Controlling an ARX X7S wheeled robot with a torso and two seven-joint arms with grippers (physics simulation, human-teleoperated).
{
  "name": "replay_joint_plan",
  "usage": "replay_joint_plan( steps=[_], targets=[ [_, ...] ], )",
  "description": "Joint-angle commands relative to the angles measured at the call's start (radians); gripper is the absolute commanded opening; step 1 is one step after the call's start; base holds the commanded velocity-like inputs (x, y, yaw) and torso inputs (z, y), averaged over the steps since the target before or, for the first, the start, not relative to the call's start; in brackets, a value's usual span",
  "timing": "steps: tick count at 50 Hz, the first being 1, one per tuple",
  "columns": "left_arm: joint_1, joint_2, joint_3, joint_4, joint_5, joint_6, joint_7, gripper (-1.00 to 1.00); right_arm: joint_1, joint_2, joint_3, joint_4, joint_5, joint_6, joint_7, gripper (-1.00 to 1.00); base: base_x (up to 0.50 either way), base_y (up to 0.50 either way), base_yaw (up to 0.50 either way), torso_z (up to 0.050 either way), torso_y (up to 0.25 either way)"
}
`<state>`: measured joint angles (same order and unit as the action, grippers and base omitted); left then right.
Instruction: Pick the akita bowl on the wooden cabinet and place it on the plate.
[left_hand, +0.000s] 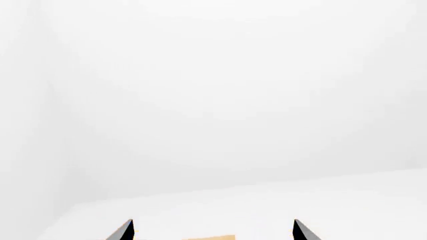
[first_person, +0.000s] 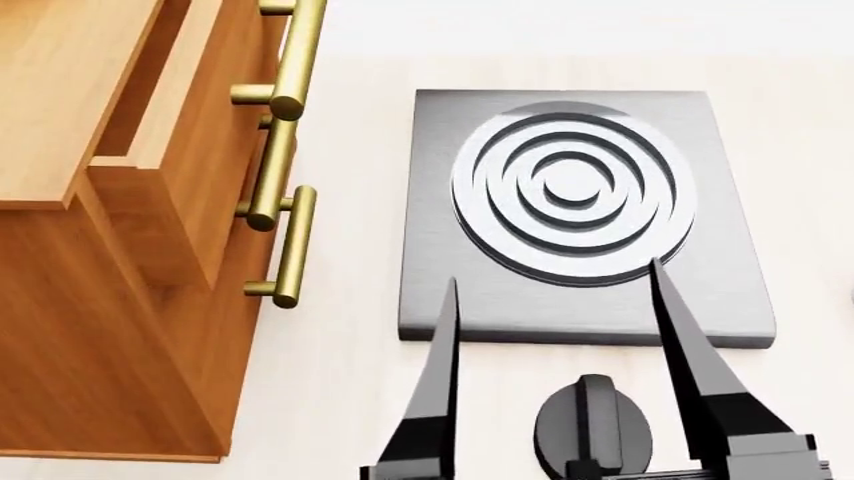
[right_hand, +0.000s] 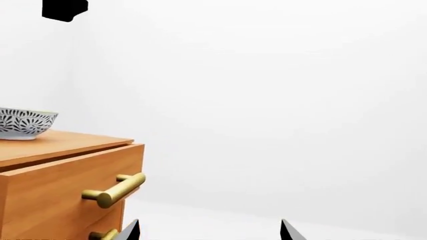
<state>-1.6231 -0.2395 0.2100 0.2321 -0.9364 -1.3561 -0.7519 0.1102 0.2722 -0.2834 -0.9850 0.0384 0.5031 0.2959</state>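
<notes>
The akita bowl (right_hand: 25, 123) — white with a dark blue leaf pattern — sits on top of the wooden cabinet (right_hand: 67, 175), seen at the edge of the right wrist view above the brass bar handles (right_hand: 115, 189). In the head view one gripper (first_person: 554, 295) reaches forward with its two dark fingers spread wide apart over the near edge of a grey stove plate (first_person: 587, 215) with concentric rings, a round black knob (first_person: 594, 425) below it — which arm it belongs to I cannot tell. Both wrist views show their own fingertips parted and holding nothing, the left gripper (left_hand: 213, 230) facing a blank white wall and the right gripper (right_hand: 210, 230) facing the same white wall, with the cabinet off to the left.
</notes>
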Motion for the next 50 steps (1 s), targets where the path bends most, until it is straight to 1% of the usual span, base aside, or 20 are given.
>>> replay_joint_plan(
  steps=[1,6,9,11,16,24,30,35,37,45,50],
  targets=[
    [-0.071,0.003,0.119,-0.175,0.079,0.099,0.111,1.00,0.002,0.004,0.009,0.027,0.014,-0.016,0.005,1.00,0.00,0.00,0.00,0.000,0.000],
    [-0.111,0.010,0.170,-0.292,0.130,0.167,0.175,1.00,0.001,0.006,0.013,0.038,0.019,-0.024,0.009,1.00,0.00,0.00,0.00,0.000,0.000],
    [-0.146,0.018,0.208,-0.387,0.170,0.212,0.218,1.00,0.003,0.007,0.009,0.042,0.019,-0.024,0.010,1.00,0.00,0.00,0.00,0.000,0.000],
    [-0.179,0.029,0.235,-0.483,0.205,0.259,0.257,1.00,0.003,0.008,0.009,0.047,0.020,-0.028,0.011,1.00,0.00,0.00,0.00,0.000,0.000],
    [-0.227,0.049,0.267,-0.616,0.250,0.324,0.307,1.00,0.003,0.010,0.011,0.057,0.026,-0.034,0.013,1.00,0.00,0.00,0.00,0.000,0.000],
    [-0.312,0.104,0.308,-0.867,0.310,0.433,0.393,1.00,0.001,0.014,0.009,0.062,0.031,-0.037,0.017,1.00,0.00,0.00,0.00,0.000,0.000],
    [-0.404,0.161,0.343,-1.150,0.366,0.557,0.486,1.00,0.001,0.017,0.006,0.074,0.035,-0.045,0.019,1.00,0.00,0.00,0.00,0.000,0.000],
    [-0.517,0.238,0.385,-1.518,0.411,0.733,0.595,1.00,0.004,0.022,0.008,0.079,0.033,-0.044,0.022,1.00,0.00,0.00,0.00,0.000,0.000],
    [-0.524,0.239,0.415,-1.539,0.388,0.733,0.614,1.00,0.002,0.024,0.008,0.080,0.033,-0.045,0.024,1.00,0.00,0.00,0.00,0.000,0.000],
    [-0.539,0.238,0.300,-1.541,0.520,0.676,0.626,1.00,0.002,0.027,0.004,0.083,0.034,-0.049,0.028,1.00,0.00,0.00,0.00,0.000,0.000],
    [-0.531,0.239,0.262,-1.541,0.564,0.641,0.621,1.00,0.007,0.028,-0.001,0.090,0.036,-0.049,0.028,1.00,0.00,0.00,0.00,0.000,0.000]
  ],
)
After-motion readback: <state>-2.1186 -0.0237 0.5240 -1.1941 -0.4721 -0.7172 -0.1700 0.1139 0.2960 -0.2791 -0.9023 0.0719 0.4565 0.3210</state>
